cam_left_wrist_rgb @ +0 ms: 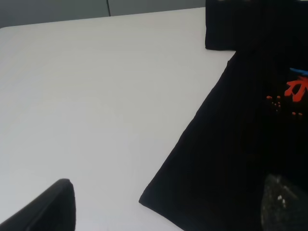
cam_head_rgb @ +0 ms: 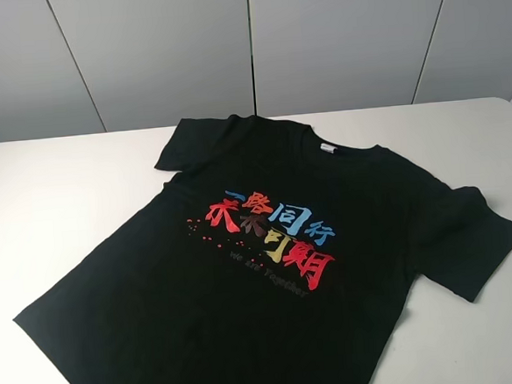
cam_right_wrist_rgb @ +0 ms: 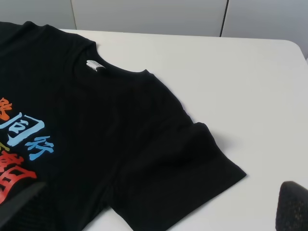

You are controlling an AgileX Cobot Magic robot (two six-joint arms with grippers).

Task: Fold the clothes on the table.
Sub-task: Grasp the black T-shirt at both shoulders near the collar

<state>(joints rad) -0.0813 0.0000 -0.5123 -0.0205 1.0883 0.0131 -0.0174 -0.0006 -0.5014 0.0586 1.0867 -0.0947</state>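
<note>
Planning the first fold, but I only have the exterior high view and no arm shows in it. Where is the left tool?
Observer: The left tool is open, straddling the hem corner of the T-shirt: one finger over bare table, the other over cloth.
Operator: And the right tool?
Observer: The right tool is open too, straddling the sleeve: one finger over the print, the other over table.
Operator: Holding any cloth?
Observer: No, neither tool grips the T-shirt.

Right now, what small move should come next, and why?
Probably lower the left gripper toward the black T-shirt's near hem corner: the shirt lies flat and unfolded on the white table, and that gripper is open, holding nothing.
</note>
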